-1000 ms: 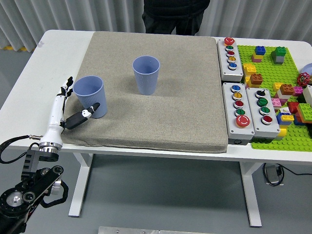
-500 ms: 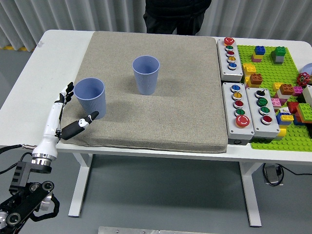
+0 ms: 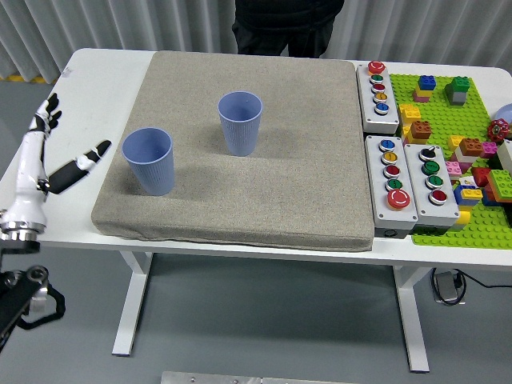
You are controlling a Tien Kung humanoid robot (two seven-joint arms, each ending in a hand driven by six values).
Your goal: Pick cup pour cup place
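Head view shows two blue ribbed cups upright on a grey mat point(image 3: 240, 192) covering the tabletop point(image 3: 96, 80): the near cup point(image 3: 149, 161) by the mat's left edge, the far cup point(image 3: 240, 122) toward the mat's middle, well apart. The left hand point(image 3: 48, 152) hangs over the tabletop's white left margin, fingers point(image 3: 84, 160) spread wide, holding nothing, clear of the near cup. Both cups look like light, thin plastic, likely to flex or tip under a hard squeeze; a grip around the ribbed wall at mid-height seems safest. A person point(image 3: 288, 20) stands at the far edge.

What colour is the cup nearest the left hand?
Light blue, ribbed cup, seen clearly in the head view.
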